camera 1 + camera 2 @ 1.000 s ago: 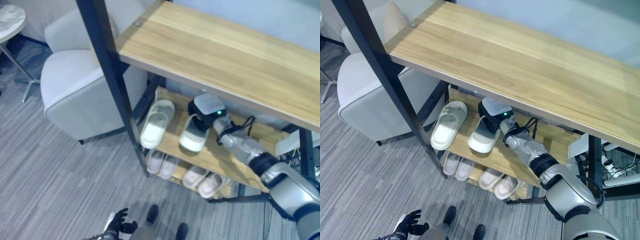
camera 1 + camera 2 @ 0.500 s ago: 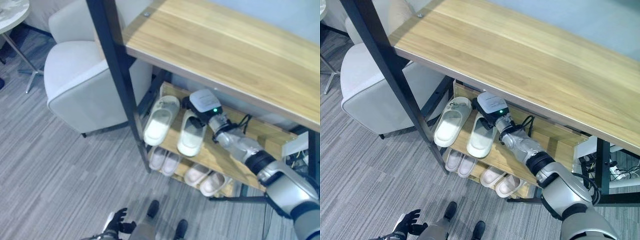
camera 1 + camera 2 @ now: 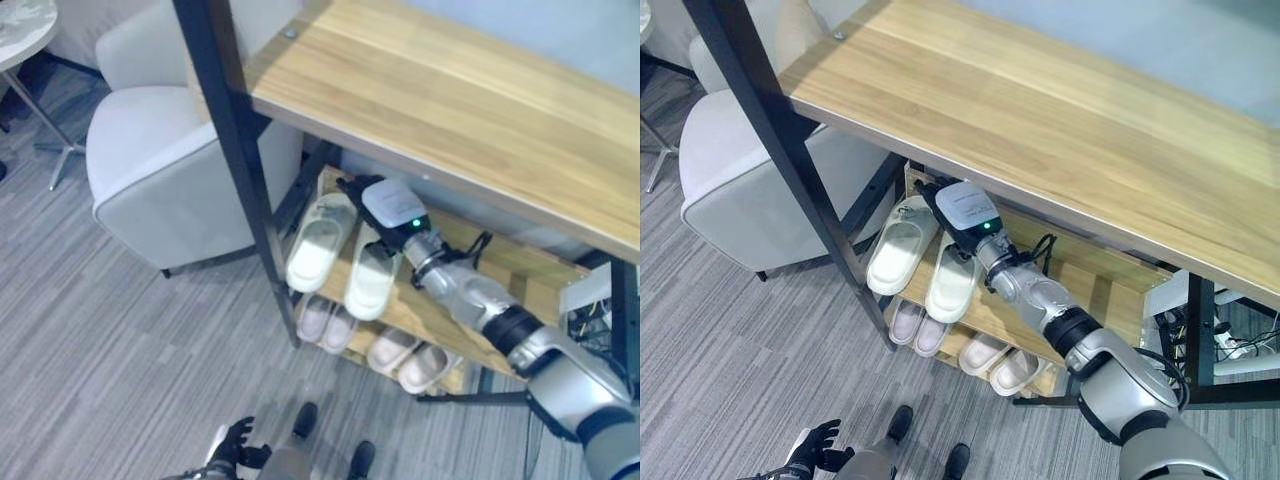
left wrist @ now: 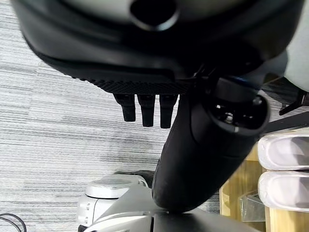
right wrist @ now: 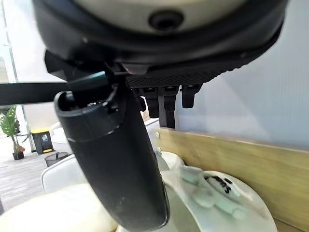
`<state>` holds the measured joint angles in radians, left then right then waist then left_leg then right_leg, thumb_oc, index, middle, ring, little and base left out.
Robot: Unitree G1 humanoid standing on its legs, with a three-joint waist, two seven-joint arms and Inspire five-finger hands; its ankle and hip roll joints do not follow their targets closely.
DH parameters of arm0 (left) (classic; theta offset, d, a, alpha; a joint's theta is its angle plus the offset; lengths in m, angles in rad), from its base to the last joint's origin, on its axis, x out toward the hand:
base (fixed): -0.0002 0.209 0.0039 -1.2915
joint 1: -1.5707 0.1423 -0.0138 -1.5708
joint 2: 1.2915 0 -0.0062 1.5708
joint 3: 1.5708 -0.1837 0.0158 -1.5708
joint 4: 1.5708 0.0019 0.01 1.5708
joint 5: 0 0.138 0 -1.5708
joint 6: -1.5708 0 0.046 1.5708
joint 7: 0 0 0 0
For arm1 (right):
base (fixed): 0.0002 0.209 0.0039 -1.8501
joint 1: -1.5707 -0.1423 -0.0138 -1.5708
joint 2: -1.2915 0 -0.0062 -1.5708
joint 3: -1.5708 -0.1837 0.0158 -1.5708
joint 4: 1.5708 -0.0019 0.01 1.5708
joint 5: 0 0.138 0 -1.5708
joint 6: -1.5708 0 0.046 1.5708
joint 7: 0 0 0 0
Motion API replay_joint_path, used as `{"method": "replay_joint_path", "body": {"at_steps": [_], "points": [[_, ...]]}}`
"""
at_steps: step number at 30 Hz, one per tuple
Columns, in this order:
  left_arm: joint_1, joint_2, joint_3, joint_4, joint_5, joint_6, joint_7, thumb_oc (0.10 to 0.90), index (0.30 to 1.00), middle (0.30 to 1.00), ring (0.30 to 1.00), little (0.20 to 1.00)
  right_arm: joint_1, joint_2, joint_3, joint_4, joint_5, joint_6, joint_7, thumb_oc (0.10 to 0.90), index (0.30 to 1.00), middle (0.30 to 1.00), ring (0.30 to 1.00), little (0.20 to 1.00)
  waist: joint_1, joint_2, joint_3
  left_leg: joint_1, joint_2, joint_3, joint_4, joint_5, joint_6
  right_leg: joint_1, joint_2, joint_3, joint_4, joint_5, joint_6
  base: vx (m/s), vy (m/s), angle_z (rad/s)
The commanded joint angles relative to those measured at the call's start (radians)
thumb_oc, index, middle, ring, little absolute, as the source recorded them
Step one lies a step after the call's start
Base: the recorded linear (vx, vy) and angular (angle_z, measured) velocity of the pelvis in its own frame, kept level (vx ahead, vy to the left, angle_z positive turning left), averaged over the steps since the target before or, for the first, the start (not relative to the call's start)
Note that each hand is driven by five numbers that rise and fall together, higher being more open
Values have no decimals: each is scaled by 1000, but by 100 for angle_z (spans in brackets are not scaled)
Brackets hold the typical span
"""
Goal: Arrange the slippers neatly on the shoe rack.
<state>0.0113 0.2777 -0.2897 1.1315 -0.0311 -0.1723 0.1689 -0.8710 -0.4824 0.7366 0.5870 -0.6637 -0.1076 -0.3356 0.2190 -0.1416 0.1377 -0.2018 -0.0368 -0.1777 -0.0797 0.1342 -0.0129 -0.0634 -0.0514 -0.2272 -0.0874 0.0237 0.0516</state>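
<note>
Right robot hand [image 3: 958,210] over slippers [image 3: 952,282] on wooden shoe rack [image 3: 1090,285].

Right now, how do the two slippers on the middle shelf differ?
The right hand is at the toe end of the right slipper; the left slipper is untouched. The right slipper's heel overhangs the shelf's front edge further than the left slipper's. Both are cream, soles down, heels outward, side by side.

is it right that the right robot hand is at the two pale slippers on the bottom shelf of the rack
Not quite: the right robot hand is at the two pale slippers on the middle shelf, not the bottom one, as the right eye view shows. Two more pairs sit on the shelf below.
</note>
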Motion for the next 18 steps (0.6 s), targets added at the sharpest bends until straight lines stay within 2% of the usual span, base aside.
{"method": "replay_joint_path", "body": {"at_steps": [1, 13, 18], "points": [[5, -67, -39, 58, 34, -13, -6, 800, 900, 900, 900, 900, -27, -24, -71, -94, 37, -22, -46, 800, 900, 900, 900, 900, -10, 6, -55, 80, 15, 21, -8, -119, -20, -5, -30, 12, 5, -5, 53, 0, 0, 0], [11, -69, -9, 71, 45, -5, -14, 800, 900, 900, 900, 900, 69, -57, -117, -224, 64, -50, -24, 800, 900, 900, 900, 900, -33, 3, -68, 94, 17, 37, -8, -124, -21, 4, -27, 22, 4, -3, 53, -2, 0, -2], [12, -69, 10, 74, 50, 2, -16, 800, 900, 900, 900, 900, 161, -84, -203, -343, 120, -65, -13, 800, 900, 900, 900, 900, -48, 7, -76, 101, 19, 43, -8, -127, -22, 9, -28, 21, 5, -3, 52, -1, 1, -2]]}}
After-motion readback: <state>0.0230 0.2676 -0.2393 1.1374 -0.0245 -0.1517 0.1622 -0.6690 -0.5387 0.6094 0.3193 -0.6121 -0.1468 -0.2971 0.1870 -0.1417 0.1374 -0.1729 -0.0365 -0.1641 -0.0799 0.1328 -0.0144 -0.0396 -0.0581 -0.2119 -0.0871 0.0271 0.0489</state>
